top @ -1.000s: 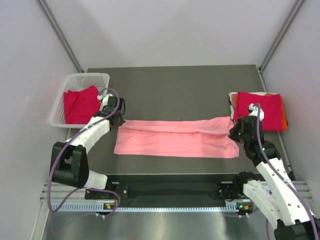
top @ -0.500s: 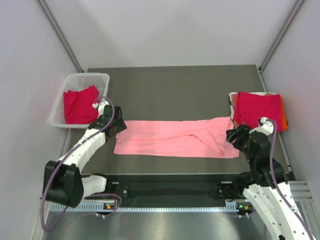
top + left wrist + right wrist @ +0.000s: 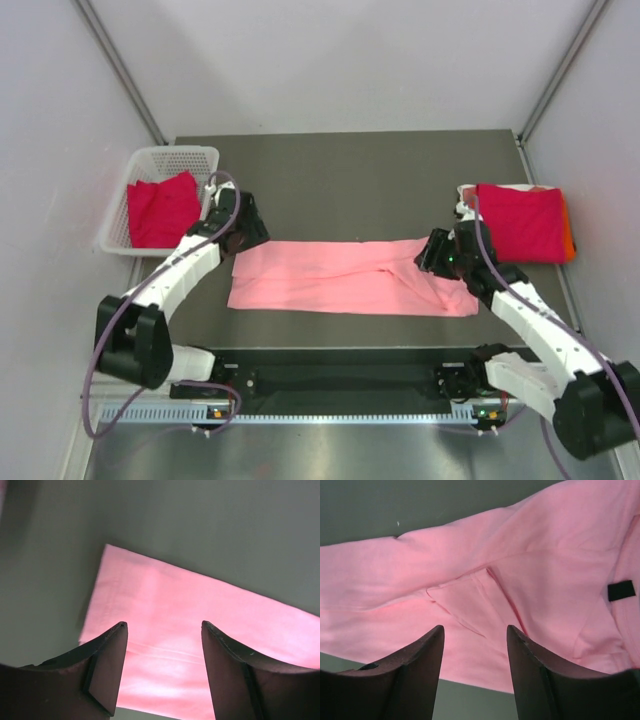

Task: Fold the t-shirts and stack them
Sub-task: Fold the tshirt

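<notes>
A salmon-pink t-shirt lies flat as a long folded strip across the middle of the table, also filling the left wrist view and the right wrist view. My left gripper hovers open over its left end, nothing between the fingers. My right gripper hovers open over the strip's right end, its fingers empty. A folded crimson t-shirt lies at the right on an orange and a white one. Another crimson t-shirt sits in the basket.
A white mesh basket stands at the table's left edge. Grey walls close in on both sides. The dark table stretches behind the strip. A black label shows on the pink cloth near the collar.
Both grippers were shut on the strip's ends a second ago and have opened and let go. The left gripper shifted right and back; the right one swung left over the cloth.
</notes>
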